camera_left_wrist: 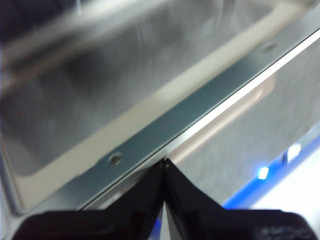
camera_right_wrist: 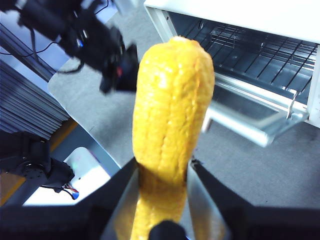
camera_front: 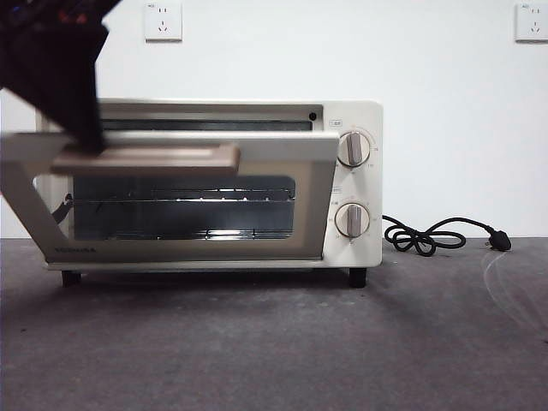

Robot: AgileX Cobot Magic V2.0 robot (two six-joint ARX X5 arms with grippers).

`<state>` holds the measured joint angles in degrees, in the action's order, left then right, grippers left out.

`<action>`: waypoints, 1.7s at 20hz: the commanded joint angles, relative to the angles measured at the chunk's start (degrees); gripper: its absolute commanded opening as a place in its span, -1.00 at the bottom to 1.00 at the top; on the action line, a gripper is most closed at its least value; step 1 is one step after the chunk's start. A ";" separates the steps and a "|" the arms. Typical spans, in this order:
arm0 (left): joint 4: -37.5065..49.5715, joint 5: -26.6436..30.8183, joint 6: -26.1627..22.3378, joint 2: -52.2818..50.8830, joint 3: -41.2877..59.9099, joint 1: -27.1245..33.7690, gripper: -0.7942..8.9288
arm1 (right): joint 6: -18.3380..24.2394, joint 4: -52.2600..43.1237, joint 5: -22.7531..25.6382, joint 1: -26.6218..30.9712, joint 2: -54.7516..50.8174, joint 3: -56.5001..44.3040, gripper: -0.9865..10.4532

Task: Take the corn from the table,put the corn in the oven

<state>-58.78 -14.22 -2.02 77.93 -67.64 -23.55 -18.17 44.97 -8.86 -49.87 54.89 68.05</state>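
Note:
The cream-white oven (camera_front: 358,116) stands on the dark grey table (camera_front: 274,342), its glass door (camera_front: 312,214) tilted partly open. My left gripper (camera_front: 86,141) comes down from the upper left onto the left end of the door's wide handle (camera_front: 171,159). In the left wrist view its jaws (camera_left_wrist: 165,162) are shut, tips together at the door's metal edge (camera_left_wrist: 150,137). The yellow corn (camera_right_wrist: 170,105) stands upright in my right gripper (camera_right_wrist: 164,162), which is shut on its lower end, in front of the open oven (camera_right_wrist: 240,12) and its wire rack (camera_right_wrist: 250,55). The front view shows no corn.
A black power cord (camera_front: 428,235) with its plug lies on the table right of the oven. Two knobs (camera_front: 353,148) are on the oven's right side. Wall sockets (camera_front: 163,21) are on the white wall behind. The right wrist view shows the table's edge (camera_right_wrist: 95,145).

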 commanded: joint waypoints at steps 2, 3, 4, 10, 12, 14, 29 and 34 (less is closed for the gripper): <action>0.46 2.21 -1.05 0.79 0.59 -1.70 -0.85 | 0.39 -0.39 0.13 -0.11 -0.02 0.22 -0.85; -0.28 2.21 -1.05 0.72 0.59 -2.43 -0.85 | 0.39 -0.39 0.11 -0.11 -0.02 0.22 -0.85; -0.90 2.12 -1.03 0.59 0.59 -3.34 -0.85 | 0.39 -0.39 0.11 -0.11 -0.02 0.22 -0.85; -1.44 1.84 -0.94 -5.11 0.59 -9.01 -0.85 | 1.92 -2.58 0.07 -0.11 0.35 0.22 -0.85; -0.68 1.86 -0.11 -8.48 0.59 -9.77 -0.85 | 2.16 -4.76 0.07 -0.15 1.09 0.22 -0.85; 0.57 1.86 0.55 -12.24 0.59 -9.92 -0.85 | 3.65 -6.75 0.11 -0.90 2.64 0.22 -0.85; -6.91 19.76 3.67 -36.30 0.59 -9.66 -0.85 | 25.77 -29.27 20.55 -8.74 30.05 0.22 -0.85; -10.91 22.73 5.33 -41.72 0.59 -9.66 -0.85 | 41.22 -38.01 30.71 -8.72 38.40 0.22 -0.85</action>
<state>-69.89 8.49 2.48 36.05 -67.53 -33.23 18.13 7.22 21.76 -58.50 92.82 68.14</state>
